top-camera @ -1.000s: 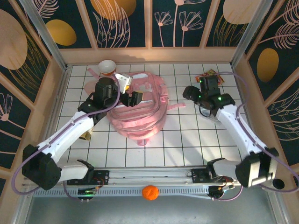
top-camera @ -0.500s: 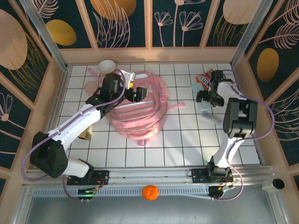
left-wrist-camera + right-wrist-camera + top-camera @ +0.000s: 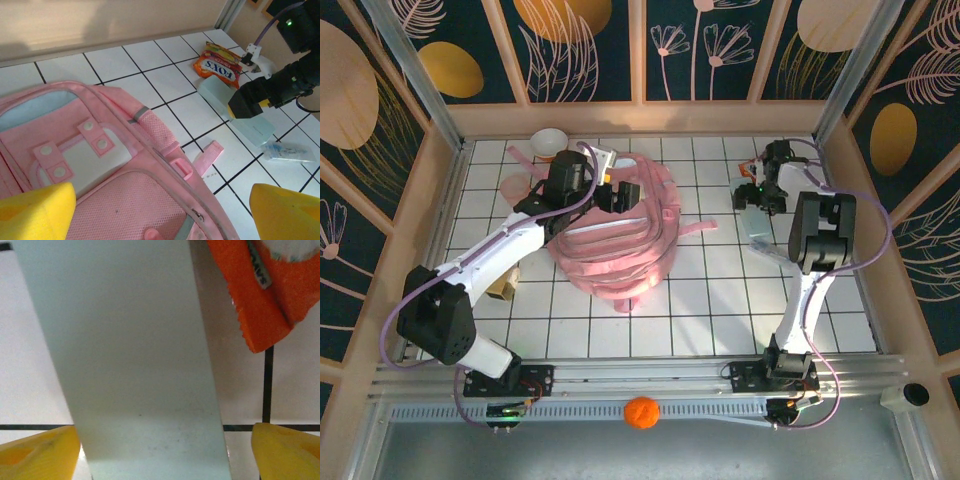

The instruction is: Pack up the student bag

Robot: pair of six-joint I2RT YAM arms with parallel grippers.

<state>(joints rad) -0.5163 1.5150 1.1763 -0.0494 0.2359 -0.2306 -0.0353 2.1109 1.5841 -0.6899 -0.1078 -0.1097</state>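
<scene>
At the near rail: orange ball (image 3: 641,412), off the tiles. On the bench (image 3: 720,300), left of centre: student bag (image 3: 620,245) lying flat, pink, front pockets up, one strap (image 3: 700,228) trailing to the right. Left claw (image 3: 160,200) over the bag's far end, jaws wide, yellow fingers (image 3: 37,212) well apart above the pink fabric; contact with the fabric cannot be told. Right of the bag, further back: small tube (image 3: 290,151) on the tiles, then a pale blue box (image 3: 215,95). Right claw (image 3: 165,452) is over that box, jaws wide and straddling it, with a gap showing at one finger. Orange FOX'S packet (image 3: 220,67) just beside the box's far end. Far left corner: white bowl (image 3: 548,143).
</scene>
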